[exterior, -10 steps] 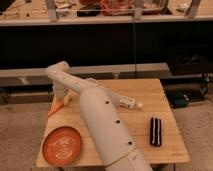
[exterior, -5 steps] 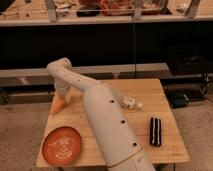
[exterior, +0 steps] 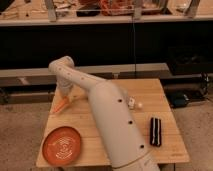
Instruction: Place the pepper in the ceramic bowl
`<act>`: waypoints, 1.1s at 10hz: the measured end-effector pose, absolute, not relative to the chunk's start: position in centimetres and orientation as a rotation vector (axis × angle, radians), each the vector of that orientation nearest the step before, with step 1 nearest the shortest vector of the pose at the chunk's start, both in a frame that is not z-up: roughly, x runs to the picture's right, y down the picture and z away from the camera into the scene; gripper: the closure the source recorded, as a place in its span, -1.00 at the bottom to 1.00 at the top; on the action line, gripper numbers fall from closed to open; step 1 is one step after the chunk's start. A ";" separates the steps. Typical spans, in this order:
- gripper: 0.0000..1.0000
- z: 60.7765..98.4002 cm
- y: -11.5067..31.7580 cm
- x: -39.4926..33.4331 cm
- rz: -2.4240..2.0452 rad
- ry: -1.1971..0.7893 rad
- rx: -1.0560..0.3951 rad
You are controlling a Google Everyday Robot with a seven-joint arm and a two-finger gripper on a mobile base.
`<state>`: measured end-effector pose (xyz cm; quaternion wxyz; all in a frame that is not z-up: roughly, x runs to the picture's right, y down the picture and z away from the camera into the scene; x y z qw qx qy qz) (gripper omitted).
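while above the wooden table (exterior: 150,100), hand (exterior: 63,98) tight on the pepper (exterior: 59,106); dark shelves (exterior: 150,45) behind

No readable text, labels, brands or numbers: none on the ceramic bowl (exterior: 62,146), the table (exterior: 150,95) or the cluttered shelf (exterior: 100,20) up top. Gripper (exterior: 64,97), left of centre, is clamped on the pepper (exterior: 60,106); both unmarked.

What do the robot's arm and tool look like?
The arm is off-white and smooth: thick rounded tubular segments, narrowing toward a rounded joint, with small dark dots along the side. No cables show. Its tool, pale like the arm, is over the far-left corner of the light wooden table.
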<state>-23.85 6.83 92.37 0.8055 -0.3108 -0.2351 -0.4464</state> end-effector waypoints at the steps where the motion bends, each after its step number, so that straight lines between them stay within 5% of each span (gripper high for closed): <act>1: 0.99 92.0 6.9 -23.8 -0.961 -0.507 -0.663; 11: 0.99 88.2 8.9 -20.6 -0.966 -0.507 -0.683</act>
